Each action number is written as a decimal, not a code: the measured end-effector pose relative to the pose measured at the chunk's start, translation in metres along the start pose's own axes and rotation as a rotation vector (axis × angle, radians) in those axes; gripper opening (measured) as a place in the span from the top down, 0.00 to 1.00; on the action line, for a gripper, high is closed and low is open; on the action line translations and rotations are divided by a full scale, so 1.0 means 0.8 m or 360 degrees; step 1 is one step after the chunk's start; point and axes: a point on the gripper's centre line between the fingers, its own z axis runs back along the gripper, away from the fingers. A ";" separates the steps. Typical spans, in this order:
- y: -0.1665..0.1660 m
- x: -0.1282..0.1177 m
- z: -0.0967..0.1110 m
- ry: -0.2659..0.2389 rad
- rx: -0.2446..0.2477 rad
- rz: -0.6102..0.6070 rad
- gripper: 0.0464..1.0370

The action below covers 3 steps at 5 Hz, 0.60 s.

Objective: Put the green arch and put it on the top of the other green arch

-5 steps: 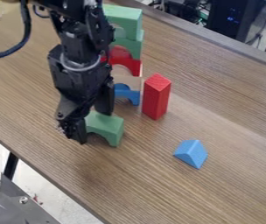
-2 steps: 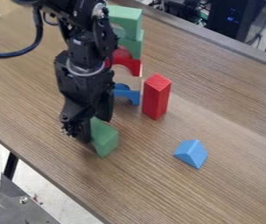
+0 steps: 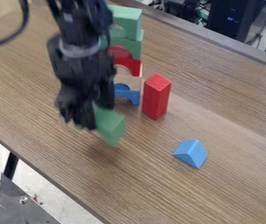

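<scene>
Green arch (image 3: 112,127): gripped by the tool (image 3: 97,115), raised off the counter (image 3: 217,131) at the near left of the row of coloured pieces. The shadow lies below it, apart from the part.

Change of state: one second ago the arch showed its curved opening toward the camera. It has since been turned, with its solid faces now toward the camera, and lifted; it sits tilted in the grip.

Effect on task: pick-up appears complete; placement remains. The likely target is among the green pieces (image 3: 126,18) at the row's far end; which one is intended cannot be told with certainty.

Next operation: raise the arch above the stack, level it, align it with the target and lower it. Caution: a low path could strike the blue arch (image 3: 126,94) or the upright red block (image 3: 157,97). A tilted release may topple the stack.
</scene>
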 end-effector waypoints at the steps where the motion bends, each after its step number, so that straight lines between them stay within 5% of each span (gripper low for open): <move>1: -0.004 -0.019 0.062 0.0132 -0.0100 0.0007 0.49; 3: -0.036 -0.031 0.132 0.0195 -0.0262 0.0028 0.49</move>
